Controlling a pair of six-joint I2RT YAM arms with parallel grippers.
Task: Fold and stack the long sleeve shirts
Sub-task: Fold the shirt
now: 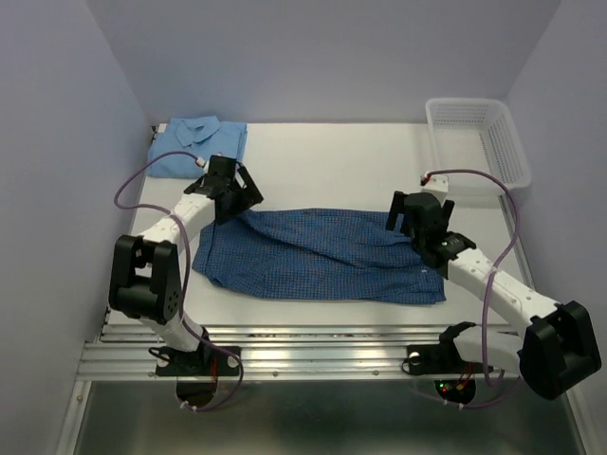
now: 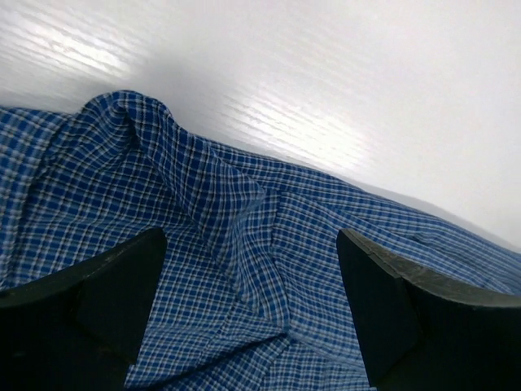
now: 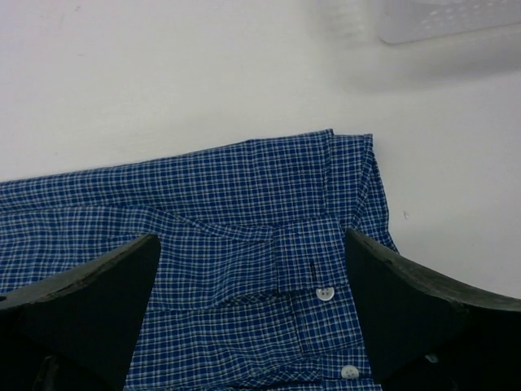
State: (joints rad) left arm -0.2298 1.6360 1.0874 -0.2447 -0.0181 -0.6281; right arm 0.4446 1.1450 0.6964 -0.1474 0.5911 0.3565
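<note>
Left fingers point(image 2: 89, 314), right fingers point(image 3: 81, 314) spread over checked shirt point(image 1: 322, 258), sky-blue shirt point(image 1: 194, 144) folded

No text, label, brand, number or sign can be read in any view.

A white plastic mesh basket point(image 1: 507, 142) stands in the far right corner of the desk point(image 1: 332, 156), its long side running along the right wall. From low down on the right it shows only as a blurred pale shape at the top edge point(image 3: 456, 20). The desk is plain white with a faint ribbed sheen point(image 2: 326, 73). Pale lilac walls point(image 1: 322, 57) close it in at the back and on both sides. A band of aluminium rails point(image 1: 313, 351) runs along the near edge.
</note>
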